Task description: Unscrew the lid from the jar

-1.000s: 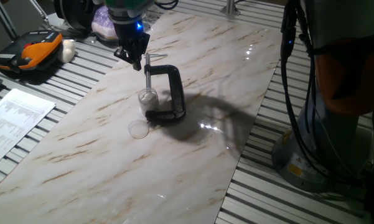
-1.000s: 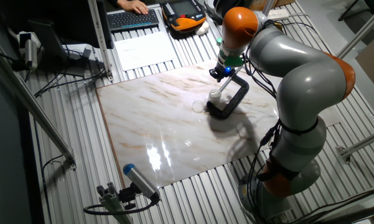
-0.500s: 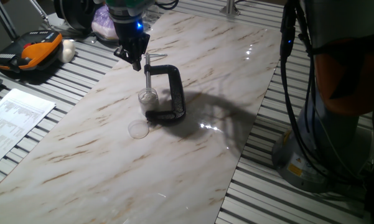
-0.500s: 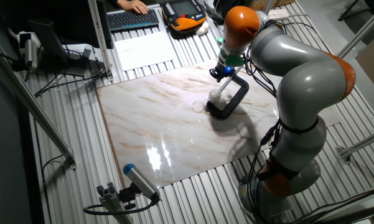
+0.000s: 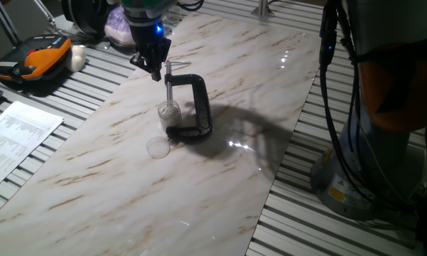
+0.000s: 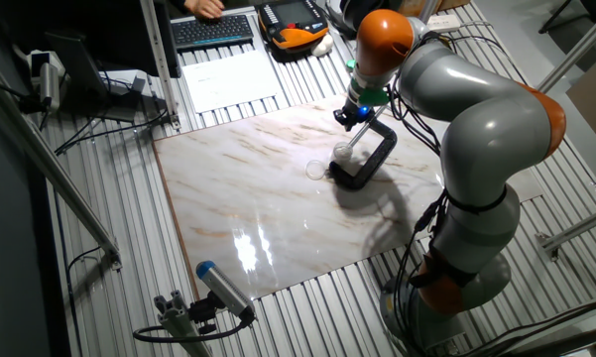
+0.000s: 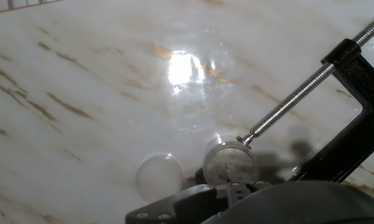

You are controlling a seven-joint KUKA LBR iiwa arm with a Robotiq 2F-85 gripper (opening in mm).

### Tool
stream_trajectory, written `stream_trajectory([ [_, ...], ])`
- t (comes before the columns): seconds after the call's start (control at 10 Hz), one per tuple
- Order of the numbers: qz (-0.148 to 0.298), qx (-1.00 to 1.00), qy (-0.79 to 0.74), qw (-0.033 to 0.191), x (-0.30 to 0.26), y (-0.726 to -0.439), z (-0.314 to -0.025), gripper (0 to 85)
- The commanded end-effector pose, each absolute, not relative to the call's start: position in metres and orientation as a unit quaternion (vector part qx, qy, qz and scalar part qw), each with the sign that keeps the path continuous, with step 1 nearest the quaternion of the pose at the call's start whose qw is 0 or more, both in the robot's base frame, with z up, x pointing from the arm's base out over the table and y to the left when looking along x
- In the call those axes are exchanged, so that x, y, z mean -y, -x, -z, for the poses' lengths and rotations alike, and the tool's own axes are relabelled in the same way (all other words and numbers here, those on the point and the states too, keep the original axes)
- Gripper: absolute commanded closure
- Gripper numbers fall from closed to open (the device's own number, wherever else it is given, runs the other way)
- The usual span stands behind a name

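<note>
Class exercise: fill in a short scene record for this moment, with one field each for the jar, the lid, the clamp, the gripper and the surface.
jar: small clear jar, pinned under the clamp's screw, open on top
lid: round translucent lid, lying on the table beside the jar, apart from it
clamp: black C-clamp, screw pointing down at the jar
gripper: gripper above the clamp, holding nothing; jaws shut
surface: marble-patterned table

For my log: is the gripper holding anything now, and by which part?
Nothing is held. The gripper hangs above the C-clamp; the lid lies on the table beside the jar.
</note>
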State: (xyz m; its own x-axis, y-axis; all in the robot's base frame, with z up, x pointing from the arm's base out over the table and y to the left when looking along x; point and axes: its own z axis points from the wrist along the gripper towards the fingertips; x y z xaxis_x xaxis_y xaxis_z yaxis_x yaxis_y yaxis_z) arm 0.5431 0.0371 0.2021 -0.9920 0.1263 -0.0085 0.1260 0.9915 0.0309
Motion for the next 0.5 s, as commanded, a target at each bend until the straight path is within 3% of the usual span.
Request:
stream_trajectory([
  [0.0,-0.016,-0.998,-0.063,0.005,-0.0377,-0.5427,-0.2020,85.0],
  [0.4,-0.017,-0.998,-0.063,0.007,-0.0390,-0.5415,-0.2017,85.0],
])
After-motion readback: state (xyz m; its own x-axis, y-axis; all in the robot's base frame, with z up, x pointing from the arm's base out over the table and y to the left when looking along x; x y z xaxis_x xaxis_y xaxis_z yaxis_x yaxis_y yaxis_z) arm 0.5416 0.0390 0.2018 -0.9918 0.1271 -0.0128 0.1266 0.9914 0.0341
